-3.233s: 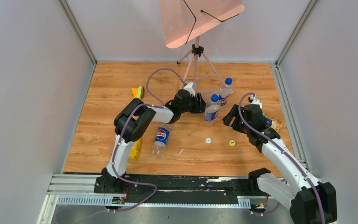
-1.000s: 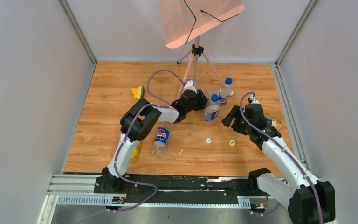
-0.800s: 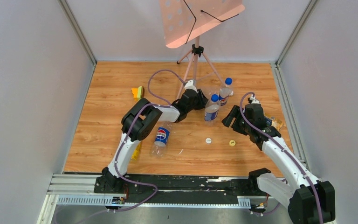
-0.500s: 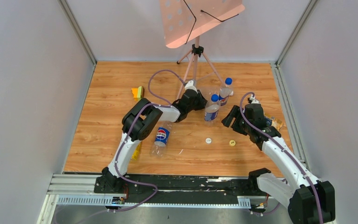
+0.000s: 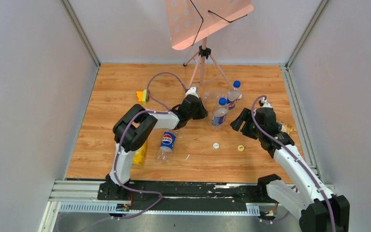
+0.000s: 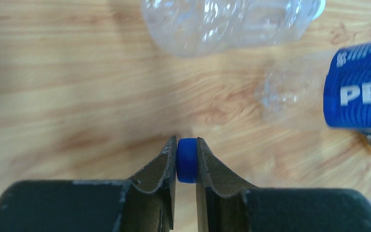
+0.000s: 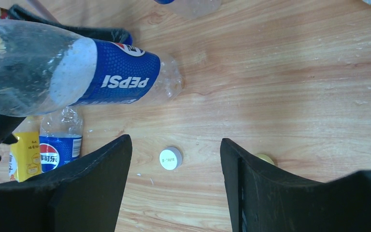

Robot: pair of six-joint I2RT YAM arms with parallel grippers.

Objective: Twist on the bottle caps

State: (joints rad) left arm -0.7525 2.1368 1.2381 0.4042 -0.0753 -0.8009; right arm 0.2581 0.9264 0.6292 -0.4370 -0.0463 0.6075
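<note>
My left gripper (image 6: 187, 145) is shut on a small blue cap (image 6: 187, 162), held edge-on between the fingertips just above the wood. From above, the left gripper (image 5: 202, 112) sits just left of an upright clear bottle (image 5: 219, 116) with a blue label and a blue cap (image 5: 222, 101). My right gripper (image 5: 239, 122) hangs open to that bottle's right, holding nothing. A white cap (image 7: 170, 158) and a yellow cap (image 7: 265, 158) lie on the floor beneath it. An open clear bottle (image 5: 166, 143) and a yellow bottle (image 5: 139, 154) lie by the left arm.
A second blue-capped bottle (image 5: 233, 95) stands farther back beside a clear uncapped one (image 5: 212, 95). An amber bottle (image 5: 286, 128) lies behind the right arm. A pink music stand (image 5: 204, 53) stands at the back, a small yellow-green object (image 5: 143, 95) at the left.
The left gripper closed onto the blue cap and drew back to the left, away from the upright bottle. The right arm has barely shifted and stays open.
</note>
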